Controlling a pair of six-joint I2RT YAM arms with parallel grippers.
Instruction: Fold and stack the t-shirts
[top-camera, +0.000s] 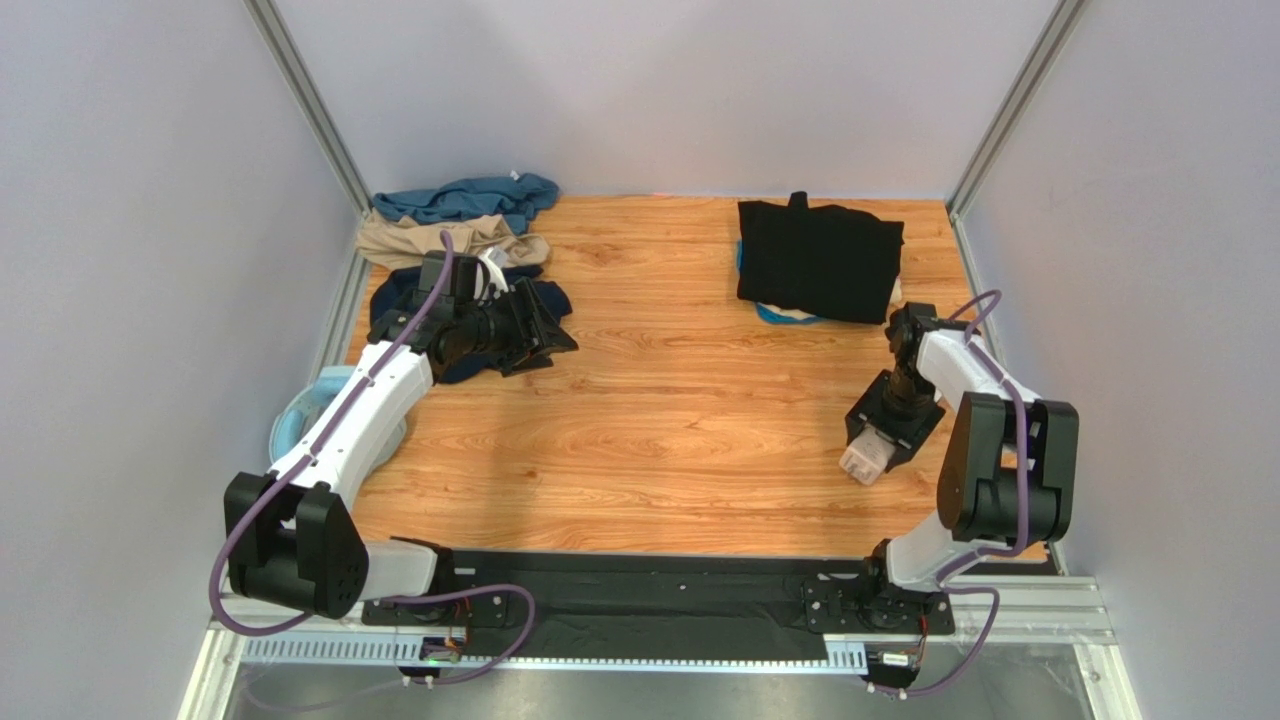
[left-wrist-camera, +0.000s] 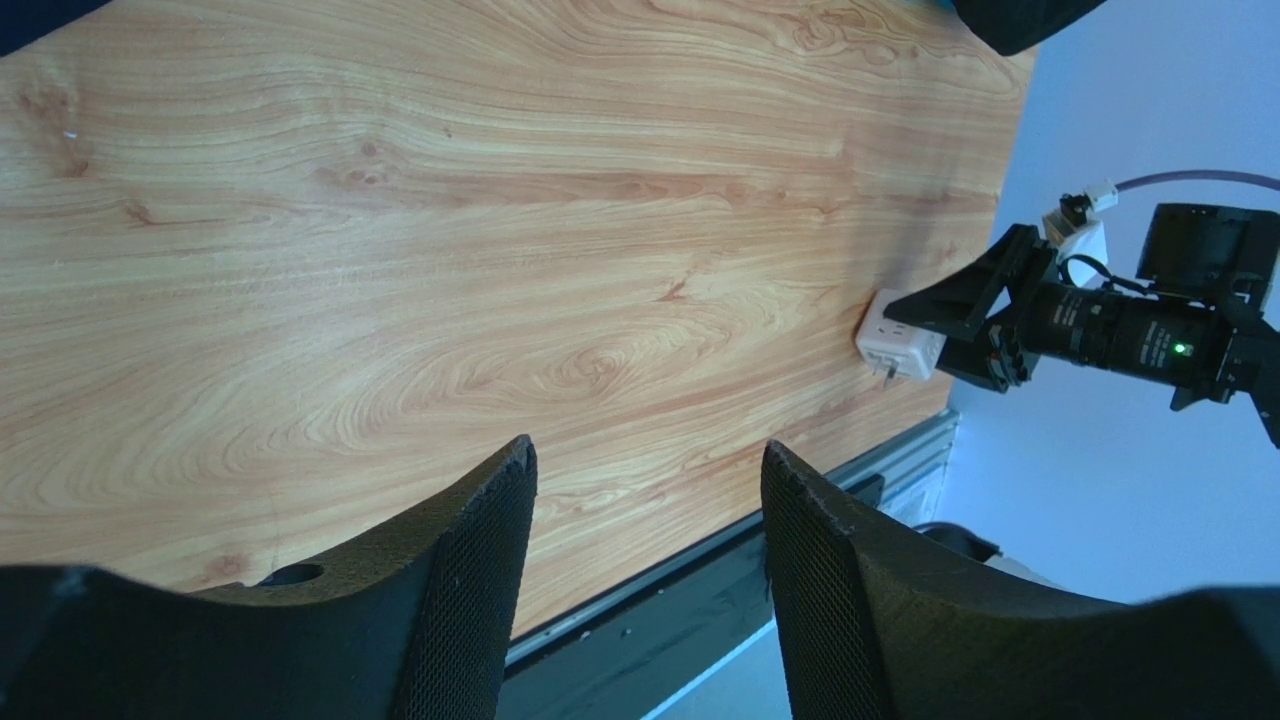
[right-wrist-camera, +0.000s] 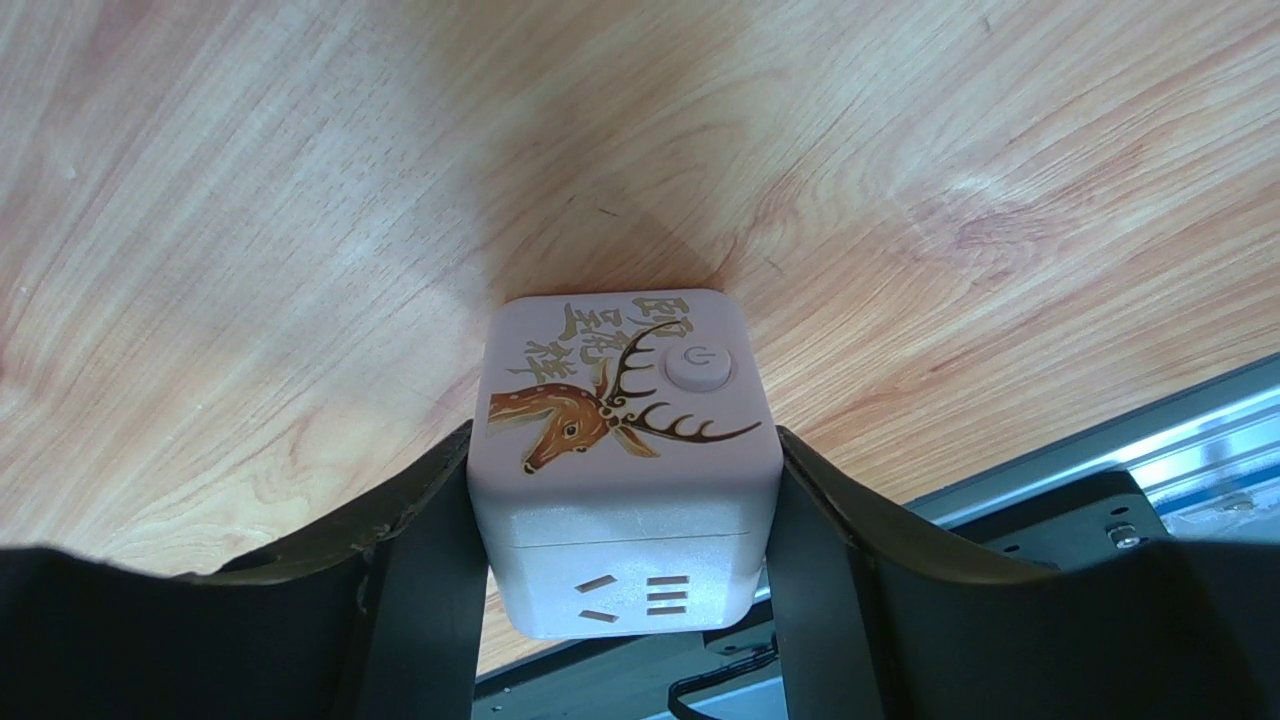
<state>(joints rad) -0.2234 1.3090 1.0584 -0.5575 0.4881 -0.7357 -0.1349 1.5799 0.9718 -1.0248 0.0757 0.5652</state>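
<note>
My right pincer (right-wrist-camera: 624, 450) hugs the white cube (right-wrist-camera: 624, 375) over the wooden table (top-camera: 676, 420). My left pincer (left-wrist-camera: 646, 458) is partly open by the navy shirt (top-camera: 398, 293). Behind it lie the tan shirt (top-camera: 428, 236) and teal shirt (top-camera: 466, 195). The folded black shirt (top-camera: 819, 258) sits far right.

The wooden table (top-camera: 676, 435) has a deer-printed white cube (right-wrist-camera: 624, 450) at right, pale blue ring (top-camera: 289, 425) at left.

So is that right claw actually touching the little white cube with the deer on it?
Touching. The right wrist view shows the right gripper with its fingers flush against both sides of the white cube, no gap.
</note>
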